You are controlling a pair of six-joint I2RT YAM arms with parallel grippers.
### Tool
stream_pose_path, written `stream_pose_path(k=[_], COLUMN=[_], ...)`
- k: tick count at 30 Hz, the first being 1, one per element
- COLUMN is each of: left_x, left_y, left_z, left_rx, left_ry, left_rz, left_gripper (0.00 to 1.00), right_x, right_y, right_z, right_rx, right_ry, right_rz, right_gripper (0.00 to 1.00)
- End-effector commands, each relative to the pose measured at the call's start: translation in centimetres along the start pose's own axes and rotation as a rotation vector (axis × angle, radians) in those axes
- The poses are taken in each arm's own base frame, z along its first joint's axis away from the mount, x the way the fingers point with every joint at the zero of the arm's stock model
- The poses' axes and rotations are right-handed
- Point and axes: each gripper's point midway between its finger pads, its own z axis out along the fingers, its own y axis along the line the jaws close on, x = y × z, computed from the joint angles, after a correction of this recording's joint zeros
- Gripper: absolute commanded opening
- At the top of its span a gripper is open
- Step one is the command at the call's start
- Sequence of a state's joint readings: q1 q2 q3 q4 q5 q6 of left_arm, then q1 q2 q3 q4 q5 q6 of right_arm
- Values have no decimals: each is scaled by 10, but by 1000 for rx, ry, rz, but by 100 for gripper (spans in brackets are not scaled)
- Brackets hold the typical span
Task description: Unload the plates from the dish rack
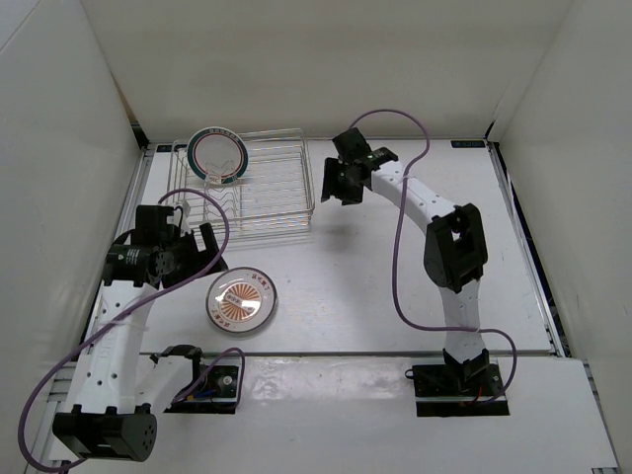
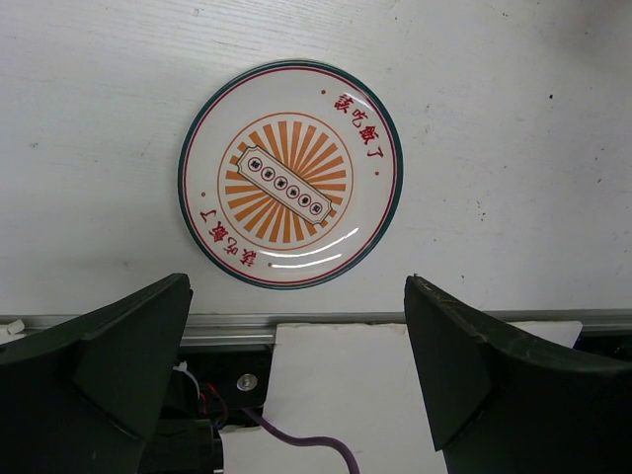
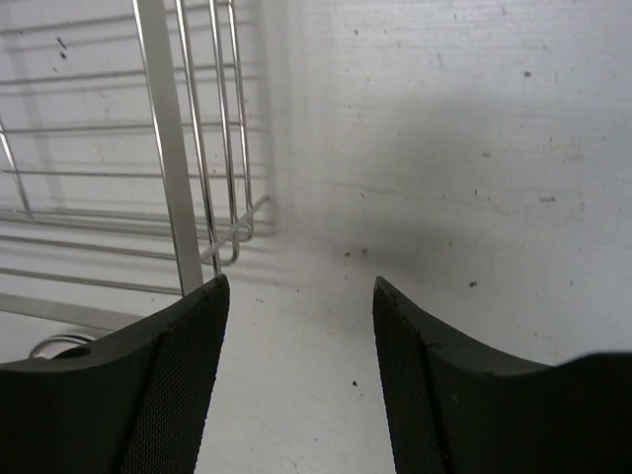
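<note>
- Left gripper (image 1: 194,247): jaws wide apart, empty.
- Dish rack (image 1: 279,190) holds one teal-rimmed plate (image 1: 217,156), upright at its left end.
- Sunburst plate (image 1: 241,303) lies flat on the table (image 1: 336,296).
- Right gripper (image 3: 299,296): jaws apart, empty, beside the rack's right wall.

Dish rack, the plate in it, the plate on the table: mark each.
dish rack (image 1: 279,188): top view, bare wire floor.
plate in the rack (image 1: 217,155): top view, its centre emblem.
plate on the table (image 2: 289,175): left wrist view, orange sunburst centre.
</note>
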State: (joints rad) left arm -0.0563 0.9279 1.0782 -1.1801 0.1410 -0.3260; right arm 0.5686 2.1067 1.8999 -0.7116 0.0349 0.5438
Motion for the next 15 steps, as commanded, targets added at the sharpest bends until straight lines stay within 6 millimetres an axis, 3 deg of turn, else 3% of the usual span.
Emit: stream_pose_path(k=[1, 6, 8, 10, 15], left_x=[-5, -8, -8, -8, -9], left_y=[-3, 0, 2, 2, 6], left_z=[-6, -1, 1, 2, 3], left_rx=[16, 9, -1, -5, -26], left_ry=[-51, -72, -69, -67, -71], left_rz=[17, 33, 25, 24, 28], left_gripper=[100, 100, 100, 100, 100], right_x=[-38, -27, -30, -12, 5], right_y=[20, 49, 52, 48, 46], right_z=[-11, 0, 2, 16, 27], right_rx=[-101, -289, -306, -291, -292], right_ry=[-148, -114, -107, -26, 37], right_rz=[32, 36, 45, 60, 88], right_gripper=[63, 62, 62, 60, 60])
